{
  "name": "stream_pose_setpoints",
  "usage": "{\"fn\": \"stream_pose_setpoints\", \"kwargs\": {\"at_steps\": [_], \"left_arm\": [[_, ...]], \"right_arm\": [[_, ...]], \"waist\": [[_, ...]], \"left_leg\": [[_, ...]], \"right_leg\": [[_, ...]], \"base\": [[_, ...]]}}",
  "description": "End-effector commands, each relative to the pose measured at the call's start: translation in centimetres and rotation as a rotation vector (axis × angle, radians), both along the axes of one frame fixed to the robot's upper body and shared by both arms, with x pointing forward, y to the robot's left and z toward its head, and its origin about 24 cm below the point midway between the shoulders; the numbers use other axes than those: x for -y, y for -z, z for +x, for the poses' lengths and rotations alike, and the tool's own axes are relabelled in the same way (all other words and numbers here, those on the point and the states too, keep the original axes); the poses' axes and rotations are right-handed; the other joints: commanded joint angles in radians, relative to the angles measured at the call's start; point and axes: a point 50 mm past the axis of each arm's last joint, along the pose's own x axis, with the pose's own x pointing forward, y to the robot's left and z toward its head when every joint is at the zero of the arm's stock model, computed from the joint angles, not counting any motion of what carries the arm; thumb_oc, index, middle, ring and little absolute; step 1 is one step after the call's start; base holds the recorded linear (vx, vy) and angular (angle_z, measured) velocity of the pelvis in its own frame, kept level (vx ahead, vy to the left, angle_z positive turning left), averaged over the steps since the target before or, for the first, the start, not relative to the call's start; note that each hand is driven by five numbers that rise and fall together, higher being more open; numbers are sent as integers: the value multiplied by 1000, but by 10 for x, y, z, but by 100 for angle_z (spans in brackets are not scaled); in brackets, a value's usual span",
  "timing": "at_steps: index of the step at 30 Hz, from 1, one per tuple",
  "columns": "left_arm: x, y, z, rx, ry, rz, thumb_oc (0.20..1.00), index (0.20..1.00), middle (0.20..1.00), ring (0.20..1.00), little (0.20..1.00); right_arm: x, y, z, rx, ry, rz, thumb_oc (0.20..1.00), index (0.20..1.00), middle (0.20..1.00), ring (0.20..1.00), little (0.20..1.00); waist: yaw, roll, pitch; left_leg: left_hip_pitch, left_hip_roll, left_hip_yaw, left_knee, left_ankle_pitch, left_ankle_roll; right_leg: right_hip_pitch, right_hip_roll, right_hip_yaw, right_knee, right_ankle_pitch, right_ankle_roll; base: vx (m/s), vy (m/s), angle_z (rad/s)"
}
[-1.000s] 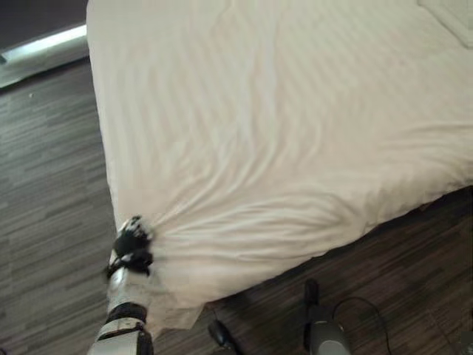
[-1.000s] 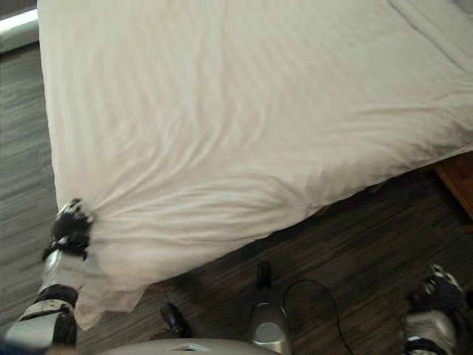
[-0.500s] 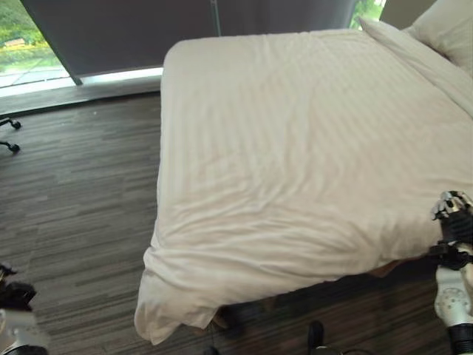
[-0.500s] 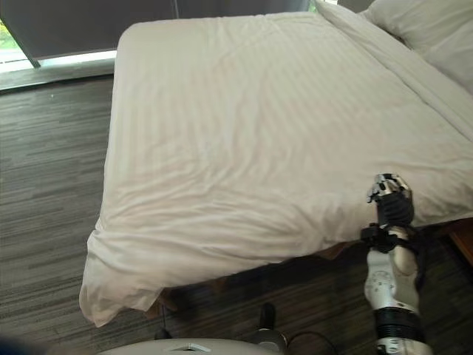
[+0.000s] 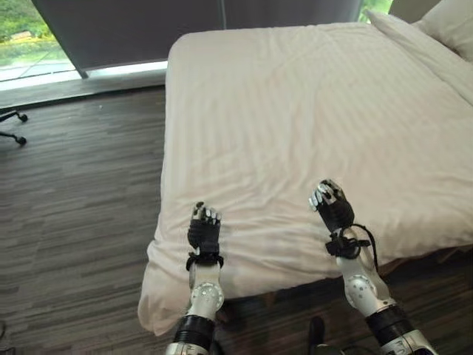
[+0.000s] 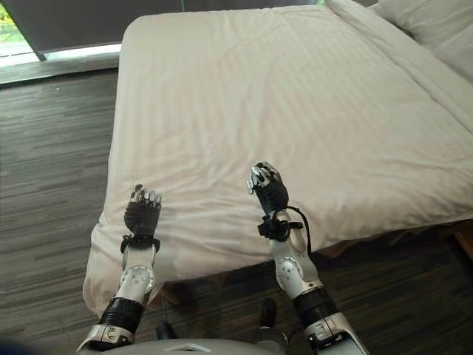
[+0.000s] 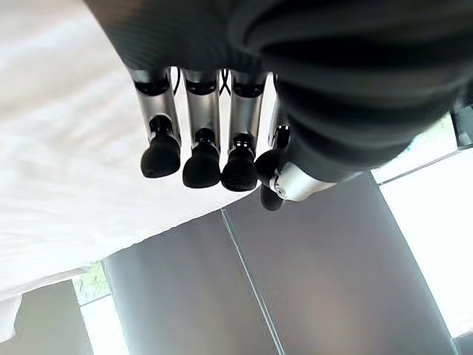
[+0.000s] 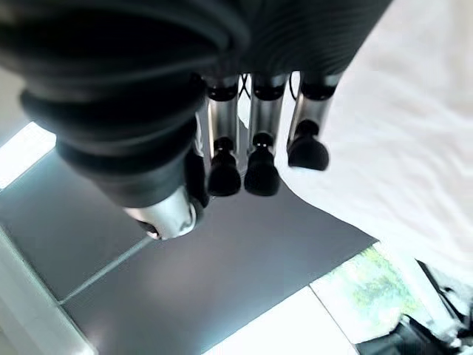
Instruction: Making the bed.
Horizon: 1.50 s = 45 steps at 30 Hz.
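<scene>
Nearest, the left robot hand [image 5: 205,231] is raised over the near edge of the white duvet [image 5: 310,126], fingers curled nearly shut, grasping nothing; its wrist view shows the dark fingertips [image 7: 201,167] free in the air above the cloth. Beside it, the right robot hand [image 5: 334,208] is lifted over the same edge, likewise curled and empty. The duvet lies spread across the bed, its near corner [image 5: 159,307] hanging toward the dark wood floor [image 5: 74,200]. Farther off, pillows [image 6: 425,18] lie at the head, and a window [image 5: 44,44] stands beyond the bed's far corner.
</scene>
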Motion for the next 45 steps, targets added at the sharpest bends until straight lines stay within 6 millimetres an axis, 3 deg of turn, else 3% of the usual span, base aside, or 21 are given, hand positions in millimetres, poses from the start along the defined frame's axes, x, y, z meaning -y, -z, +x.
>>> {"fn": "stream_pose_setpoints", "kwargs": {"at_steps": [1,7,10,12,14,15,17,18,19,21,23,25,26,27,33,37,39,40,41,43,45], "left_arm": [[5,-47,26,189,37,16,200,200,200,200,200],[32,-64,36,222,74,-86,200,200,200,200,200],[54,-43,40,99,155,-73,200,200,200,200,200],[53,-35,40,63,151,-71,200,200,200,200,200],[49,-2,32,-73,154,-41,200,200,200,200,200],[49,-2,32,-73,155,-41,200,200,200,200,200],[38,26,21,-181,147,-3,200,200,200,200,200],[20,52,7,-284,118,31,200,200,200,200,200],[8,64,-2,-331,86,41,200,200,200,200,200],[-16,84,-20,-404,33,63,200,200,200,200,200],[-67,114,-62,-549,-100,117,200,200,200,200,200],[-98,125,-87,-637,-186,160,200,200,200,200,200],[-98,125,-87,-637,-186,159,200,200,200,200,200],[-117,127,-101,-681,-236,188,200,200,200,200,200],[-170,121,-135,-723,-433,219,200,200,200,200,200],[-189,113,-142,-722,-508,253,200,200,200,200,200],[-204,101,-141,-702,-560,299,200,200,200,200,200],[-222,80,-131,-641,-620,371,200,200,200,200,200],[-222,80,-131,-642,-620,372,200,200,200,200,200],[-243,39,-114,-526,-702,511,200,200,200,200,200],[-247,24,-108,-480,-731,559,200,200,200,200,200]], "right_arm": [[-21,-35,14,119,-37,116,200,200,200,200,200],[-51,-44,23,84,-57,249,200,200,200,200,200],[-63,-23,31,-48,-35,253,200,200,200,200,200],[-62,-17,30,-72,-29,245,200,200,200,200,200],[-51,11,25,-173,13,238,200,200,200,200,200],[-51,11,25,-173,13,238,200,200,200,200,200],[-32,37,17,-260,73,222,200,200,200,200,200],[-7,63,8,-345,154,203,200,200,200,200,200],[8,73,3,-378,204,197,200,200,200,200,200],[37,84,-6,-409,307,200,200,200,200,200,200],[98,92,-22,-419,533,216,200,200,200,200,200],[130,92,-32,-415,633,184,200,200,200,200,200],[130,92,-32,-415,633,183,200,200,200,200,200],[150,87,-35,-393,676,146,200,200,200,200,200],[205,78,-58,-398,792,-20,200,200,200,200,200],[225,75,-71,-407,850,-69,200,200,200,200,200],[238,67,-78,-385,888,-98,200,200,200,200,200],[244,59,-80,-354,904,-122,200,200,200,200,200],[244,59,-80,-355,904,-122,200,200,200,200,200],[245,42,-77,-274,893,-167,200,200,200,200,200],[242,34,-76,-233,882,-187,200,200,200,200,200]], "waist": [[20,-46,123],[53,-33,240],[74,-2,338],[73,-1,348],[70,3,365],[70,3,364],[64,4,370],[58,7,375],[53,8,377],[47,10,381],[34,14,376],[24,15,366],[24,15,367],[19,14,360],[5,10,325],[-3,7,281],[-14,-1,238],[-24,-7,194],[-24,-7,194],[-37,-13,139],[-42,-17,125]], "left_leg": [[23,29,18,23,42,-10],[-48,48,-10,27,71,-24],[-117,77,-27,31,101,-40],[-122,80,-27,31,103,-41],[-123,85,-21,31,105,-42],[-123,85,-20,31,104,-42],[-120,88,-18,31,105,-42],[-113,88,-14,31,103,-43],[-109,88,-12,31,103,-43],[-101,88,-9,31,101,-44],[-84,92,-6,30,96,-45],[-73,93,0,31,91,-45],[-72,93,1,31,91,-45],[-62,94,4,31,87,-45],[-23,84,18,31,70,-43],[-6,78,21,31,60,-42],[7,73,21,30,54,-40],[19,68,23,29,50,-40],[18,68,23,29,50,-40],[44,59,26,27,40,-35],[56,54,28,27,36,-33]], "right_leg": [[37,-48,11,40,-32,56],[-22,-53,6,65,-24,54],[-78,-61,-13,87,-20,55],[-83,-61,-14,89,-20,56],[-89,-63,-19,94,-20,57],[-90,-63,-19,94,-21,57],[-90,-62,-19,96,-22,56],[-89,-62,-19,98,-24,55],[-88,-62,-19,99,-26,55],[-85,-60,-21,100,-28,53],[-77,-57,-20,100,-32,51],[-72,-53,-20,99,-34,49],[-72,-52,-19,99,-34,49],[-68,-50,-19,98,-34,49],[-39,-41,-9,90,-40,48],[-18,-42,-7,84,-45,50],[-2,-41,-3,79,-49,52],[10,-40,-1,76,-53,54],[10,-40,-1,76,-53,55],[34,-37,7,73,-59,58],[45,-38,10,72,-62,59]], "base": [[-108,-31,10],[-129,-11,13],[-157,-2,20],[-50,0,-1],[0,0,0],[0,0,0],[2,16,-1],[0,0,0],[0,0,0],[8,-5,-2],[20,-14,-10],[6,-5,-9],[-1,7,-5],[4,9,-7],[9,23,-17],[64,4,-17],[130,-14,-1],[124,-11,3],[148,-9,-1],[113,0,-1],[86,16,4]]}}
